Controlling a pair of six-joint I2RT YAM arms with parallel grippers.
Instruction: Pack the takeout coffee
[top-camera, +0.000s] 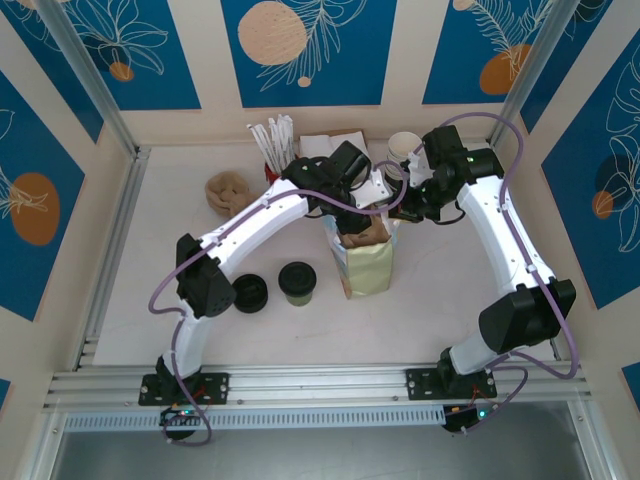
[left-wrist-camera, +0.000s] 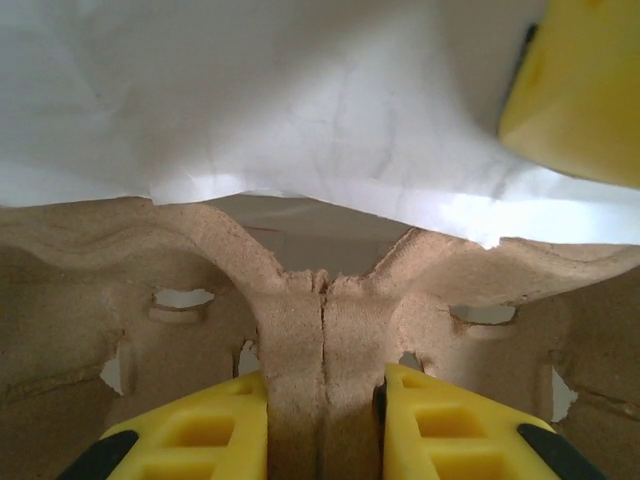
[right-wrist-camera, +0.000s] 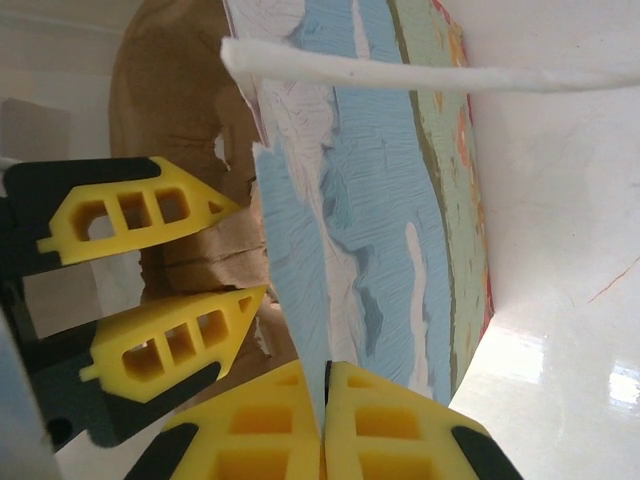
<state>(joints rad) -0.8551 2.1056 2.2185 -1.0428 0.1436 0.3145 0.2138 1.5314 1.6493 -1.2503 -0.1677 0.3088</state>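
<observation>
The takeout coffee (top-camera: 297, 283), with a black domed lid and olive-green sides, stands on the table in front of the left arm, untouched. Behind it to the right stands a printed paper bag (top-camera: 368, 262). My left gripper (top-camera: 352, 212) is over the bag's mouth. In the left wrist view it (left-wrist-camera: 325, 385) is shut on the middle ridge of a brown pulp cup carrier (left-wrist-camera: 320, 320). My right gripper (top-camera: 405, 208) is at the bag's right rim. In the right wrist view it (right-wrist-camera: 325, 372) is shut on the bag's blue-printed wall (right-wrist-camera: 340, 250).
An all-black round lid piece (top-camera: 248, 293) lies left of the coffee. At the back are white straws (top-camera: 274, 140), napkins (top-camera: 335, 146), a stack of white cups (top-camera: 403, 150) and a crumpled brown piece (top-camera: 228, 192). A metal rail (top-camera: 320, 383) borders the near edge.
</observation>
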